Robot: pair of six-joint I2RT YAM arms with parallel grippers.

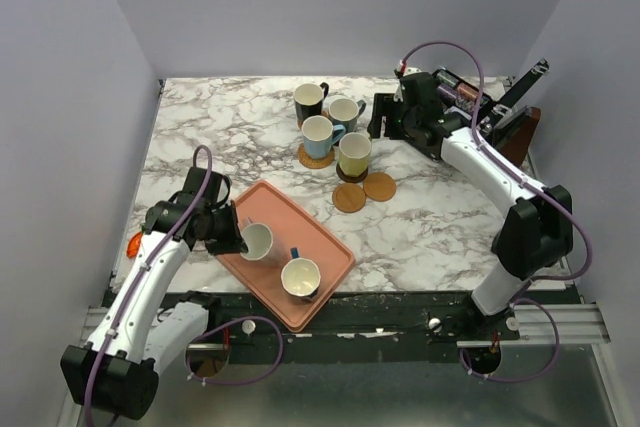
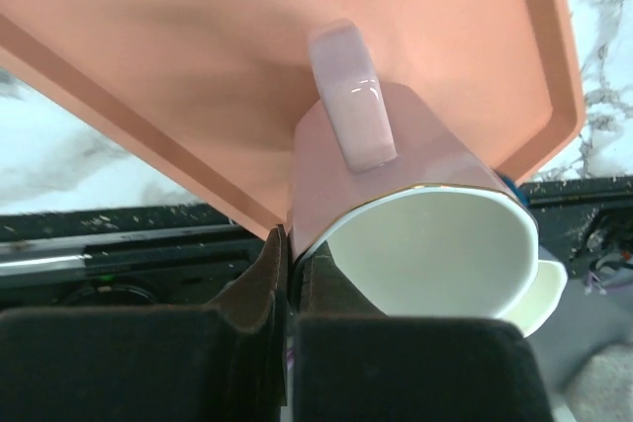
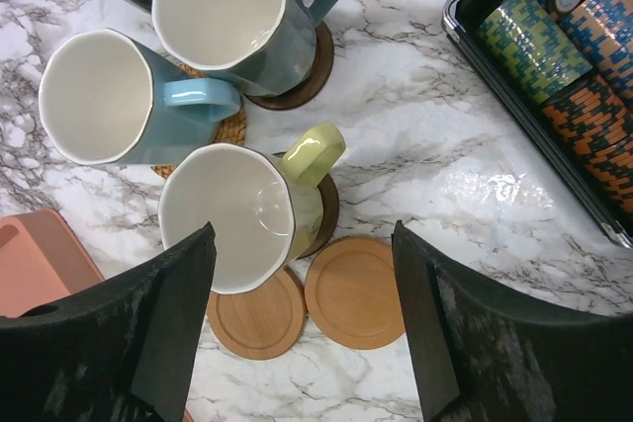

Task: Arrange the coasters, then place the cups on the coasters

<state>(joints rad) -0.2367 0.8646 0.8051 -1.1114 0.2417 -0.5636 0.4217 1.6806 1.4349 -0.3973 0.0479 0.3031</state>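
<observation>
The left tool [image 1: 232, 238] is clamping the rim of the pink cup [image 1: 257, 243], which is leaning sideways over the salmon tray [image 1: 290, 209]. A blue-handled cup [image 1: 300, 277] is standing upright on the same tray, nearer its front edge. Four more cups [image 1: 320, 134] are standing close together at the far middle of the worktop [image 1: 220, 127], and two bare tan coasters [image 1: 349, 197] are lying just beside them.

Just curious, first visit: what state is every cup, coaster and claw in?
Pink cup: tilted on the tray, rim pinched.
Blue cup: upright on tray.
Yellow cup: upright on a dark coaster.
Light blue cup: upright on a woven coaster.
Grey-green cup: upright on another dark coaster.
Black cup: upright, underside hidden.
Two tan coasters: bare.
Left gripper: shut on pink cup.
Right gripper: open, empty.
</observation>
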